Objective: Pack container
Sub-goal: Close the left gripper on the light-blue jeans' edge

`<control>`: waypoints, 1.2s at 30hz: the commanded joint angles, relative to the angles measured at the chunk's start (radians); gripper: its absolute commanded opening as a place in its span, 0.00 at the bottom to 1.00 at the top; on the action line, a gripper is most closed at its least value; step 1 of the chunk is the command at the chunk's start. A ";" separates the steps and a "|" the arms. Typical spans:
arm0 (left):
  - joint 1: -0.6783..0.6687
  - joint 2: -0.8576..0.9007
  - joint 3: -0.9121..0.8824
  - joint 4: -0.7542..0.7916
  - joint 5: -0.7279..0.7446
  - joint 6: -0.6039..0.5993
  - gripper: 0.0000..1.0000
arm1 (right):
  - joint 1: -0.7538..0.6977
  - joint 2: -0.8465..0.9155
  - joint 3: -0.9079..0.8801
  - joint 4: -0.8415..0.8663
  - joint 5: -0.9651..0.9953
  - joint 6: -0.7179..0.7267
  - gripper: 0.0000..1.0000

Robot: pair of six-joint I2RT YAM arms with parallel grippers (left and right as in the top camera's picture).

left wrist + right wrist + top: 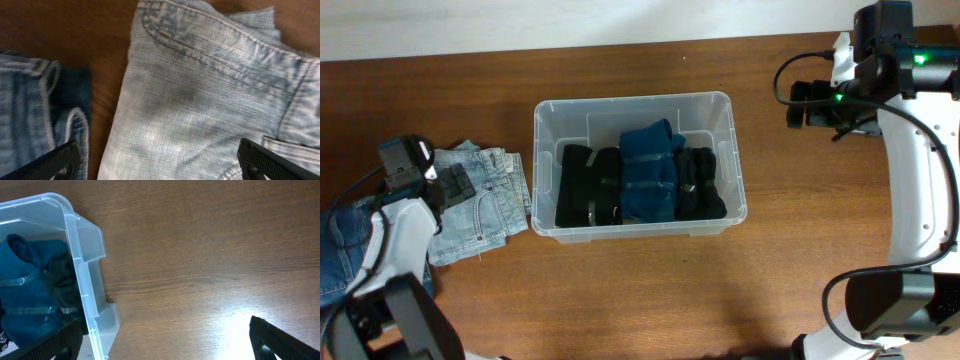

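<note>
The clear plastic container [548,120] stands mid-table and holds black folded clothes [588,187], a teal folded garment [649,172] and another black bundle [699,183]. Its corner shows in the right wrist view [85,265]. Light blue folded jeans [478,205] lie left of it, and fill the left wrist view [200,100]. My left gripper [452,185] is open, hovering over the jeans with a finger at each side [160,167]. My right gripper [806,103] is open and empty over bare table to the right of the container [165,340].
Darker blue jeans [340,250] lie at the far left table edge, also in the left wrist view [30,110]. The wooden table [650,290] runs in front of and behind the container.
</note>
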 commanded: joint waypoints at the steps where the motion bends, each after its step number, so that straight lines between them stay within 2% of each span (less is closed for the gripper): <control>1: 0.004 0.053 0.021 0.022 -0.008 0.102 0.99 | -0.004 -0.009 0.006 0.000 0.005 0.000 0.99; 23: 0.015 0.264 0.020 0.036 0.005 0.133 0.99 | -0.004 -0.009 0.006 0.000 0.005 0.000 0.99; 29: 0.034 0.316 0.020 0.029 0.116 0.133 1.00 | -0.004 -0.009 0.006 0.000 0.005 0.000 0.99; 36: 0.040 0.330 0.019 -0.011 0.165 0.132 0.99 | -0.004 -0.009 0.006 0.000 0.005 0.000 0.99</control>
